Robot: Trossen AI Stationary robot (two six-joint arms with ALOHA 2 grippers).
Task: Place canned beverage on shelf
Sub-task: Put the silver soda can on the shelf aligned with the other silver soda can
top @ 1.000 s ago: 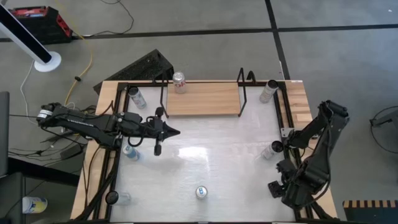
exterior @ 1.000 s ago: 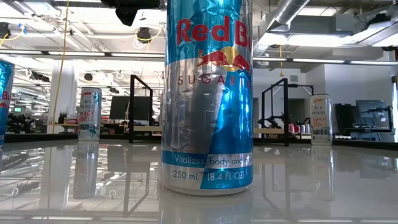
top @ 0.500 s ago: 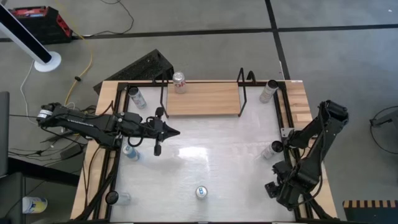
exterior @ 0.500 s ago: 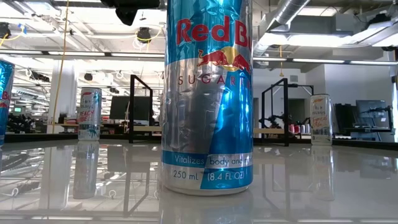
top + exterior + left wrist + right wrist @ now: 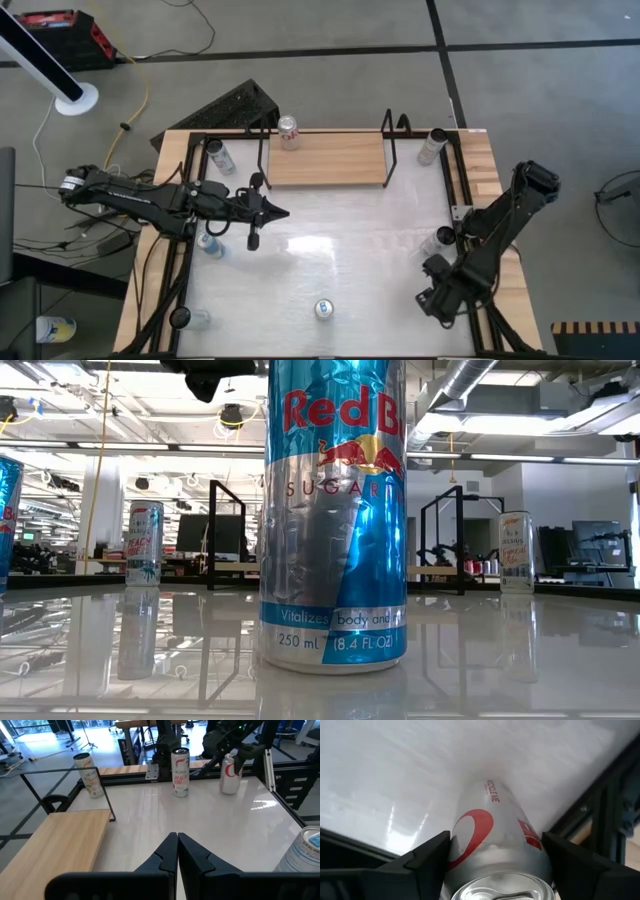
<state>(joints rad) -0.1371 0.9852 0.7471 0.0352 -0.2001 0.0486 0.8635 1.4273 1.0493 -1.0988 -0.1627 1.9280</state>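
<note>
Silver with a red mark, the can [image 5: 495,850] stood upright on the white table [image 5: 330,260] at lower right of the high frame, hidden there under the right gripper [image 5: 437,300]. Both wrist views showed it: long axis vertical, lid up. Jaws straddled its sides, grip undetermined. The left gripper [image 5: 275,212] was pinched closed left of centre. The shelf [image 5: 325,160] sat upper centre.
</note>
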